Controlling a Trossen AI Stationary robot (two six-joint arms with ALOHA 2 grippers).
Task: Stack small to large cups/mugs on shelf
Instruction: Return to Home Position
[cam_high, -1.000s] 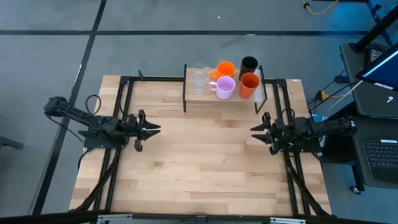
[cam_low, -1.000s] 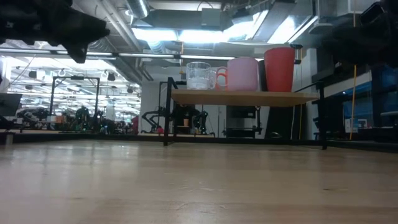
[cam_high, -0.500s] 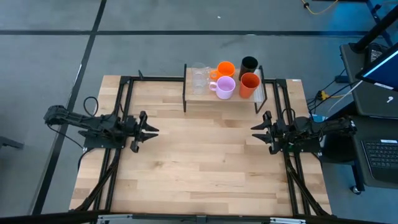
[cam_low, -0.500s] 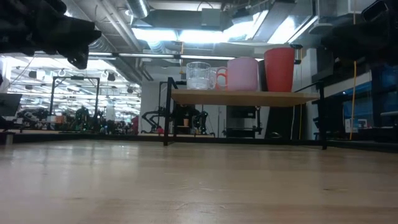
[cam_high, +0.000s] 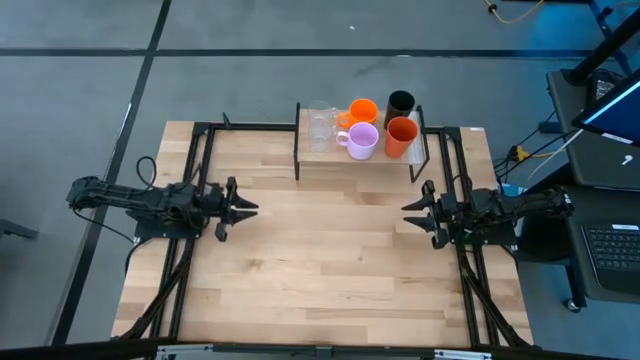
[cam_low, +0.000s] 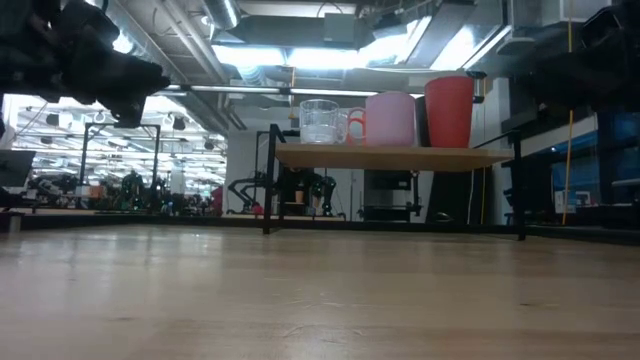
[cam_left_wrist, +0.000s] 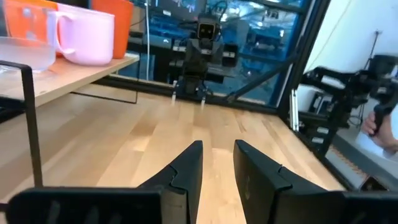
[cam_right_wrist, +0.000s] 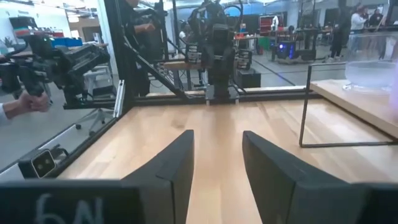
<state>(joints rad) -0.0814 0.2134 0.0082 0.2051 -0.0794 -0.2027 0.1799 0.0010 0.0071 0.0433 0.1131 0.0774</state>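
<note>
Cups (cam_high: 360, 140) all stand together on the shelf (cam_high: 322, 153) at the tabletop's (cam_high: 320, 260) far edge. Over the last second the left gripper (cam_high: 243, 208) has settled slightly and the right gripper (cam_high: 410, 210) has barely moved. Both are empty with fingers apart, so placing looks finished.

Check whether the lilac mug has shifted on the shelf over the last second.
No. The lilac mug stands at the same spot on the shelf, still beside the red-orange cup and near the front edge.
</note>
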